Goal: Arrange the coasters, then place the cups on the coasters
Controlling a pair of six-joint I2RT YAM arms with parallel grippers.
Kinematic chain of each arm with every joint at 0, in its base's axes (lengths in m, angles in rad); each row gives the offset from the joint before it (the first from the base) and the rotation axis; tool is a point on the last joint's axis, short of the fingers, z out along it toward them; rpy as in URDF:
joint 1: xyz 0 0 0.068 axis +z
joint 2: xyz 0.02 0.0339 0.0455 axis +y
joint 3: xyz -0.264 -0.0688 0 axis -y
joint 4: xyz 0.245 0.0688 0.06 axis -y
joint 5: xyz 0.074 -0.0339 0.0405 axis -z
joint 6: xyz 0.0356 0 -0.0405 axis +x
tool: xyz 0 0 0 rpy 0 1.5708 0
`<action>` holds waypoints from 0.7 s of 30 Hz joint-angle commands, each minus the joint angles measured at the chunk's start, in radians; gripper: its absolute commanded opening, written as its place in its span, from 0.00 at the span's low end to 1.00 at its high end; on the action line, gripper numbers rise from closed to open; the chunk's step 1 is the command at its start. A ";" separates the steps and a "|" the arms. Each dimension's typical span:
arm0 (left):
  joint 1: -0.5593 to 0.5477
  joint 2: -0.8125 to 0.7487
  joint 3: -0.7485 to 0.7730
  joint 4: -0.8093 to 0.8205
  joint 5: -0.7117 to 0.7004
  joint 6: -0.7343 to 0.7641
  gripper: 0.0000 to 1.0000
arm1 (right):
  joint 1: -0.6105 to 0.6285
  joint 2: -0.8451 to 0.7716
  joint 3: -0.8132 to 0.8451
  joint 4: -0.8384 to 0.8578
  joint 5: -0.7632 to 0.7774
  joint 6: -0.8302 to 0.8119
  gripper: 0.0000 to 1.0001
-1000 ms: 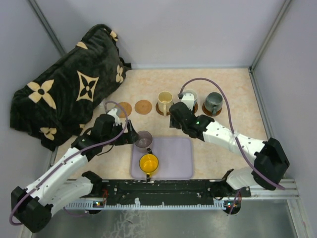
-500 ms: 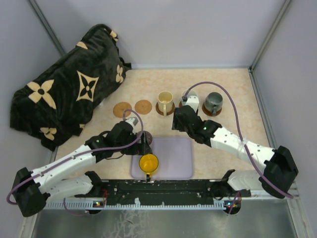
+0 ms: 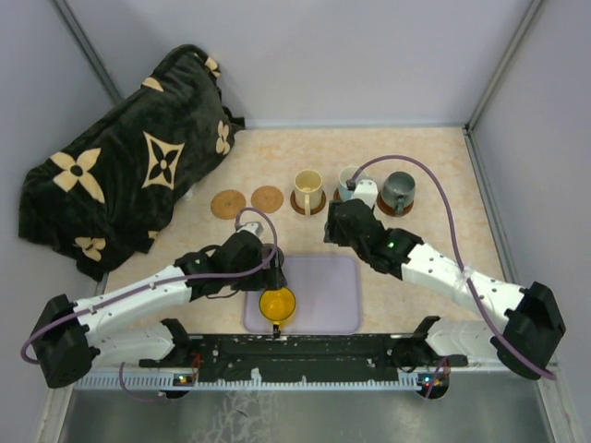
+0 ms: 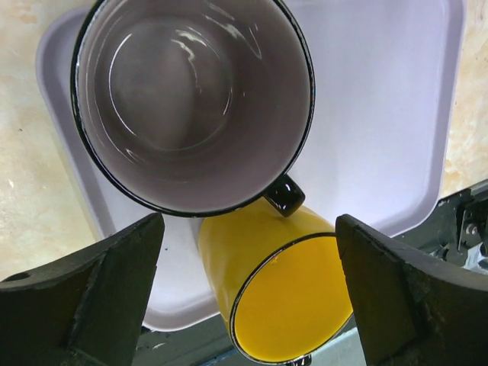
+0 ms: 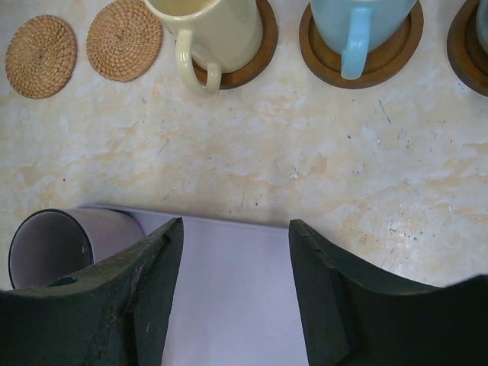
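Two light tan coasters (image 3: 228, 203) (image 3: 267, 197) lie bare at the back left. To their right, the cream cup (image 3: 307, 187), the pale blue cup (image 3: 352, 182) and the dark grey-green cup (image 3: 399, 189) each stand on a dark brown coaster (image 5: 252, 57). The yellow cup (image 3: 277, 302) and the smoky purple cup (image 4: 191, 99) stand on the lavender tray (image 3: 332, 295). My left gripper (image 3: 272, 268) hangs open over these two, hiding the purple cup from above. My right gripper (image 5: 235, 290) is open and empty above the tray's far edge.
A black blanket with cream flower shapes (image 3: 120, 166) is heaped at the back left. Grey walls close in the table on three sides. The arms' mounting rail (image 3: 295, 355) runs along the near edge.
My left arm has swung right and now hangs over the purple cup on the tray. My right gripper has barely moved.
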 commanded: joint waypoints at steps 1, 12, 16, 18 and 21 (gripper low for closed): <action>-0.007 0.013 0.017 0.051 -0.062 -0.028 0.99 | 0.008 -0.034 -0.008 0.045 0.011 -0.006 0.58; -0.026 0.104 0.027 0.052 -0.153 -0.055 0.96 | 0.007 -0.036 -0.014 0.055 0.013 -0.022 0.58; -0.032 0.107 0.026 0.032 -0.158 -0.063 0.88 | 0.008 -0.037 -0.014 0.055 0.015 -0.022 0.58; -0.035 0.096 0.024 0.009 -0.167 -0.067 0.82 | 0.008 -0.036 -0.016 0.059 0.013 -0.020 0.58; -0.039 0.063 0.010 -0.027 -0.193 -0.084 0.72 | 0.009 -0.030 -0.019 0.066 0.014 -0.014 0.58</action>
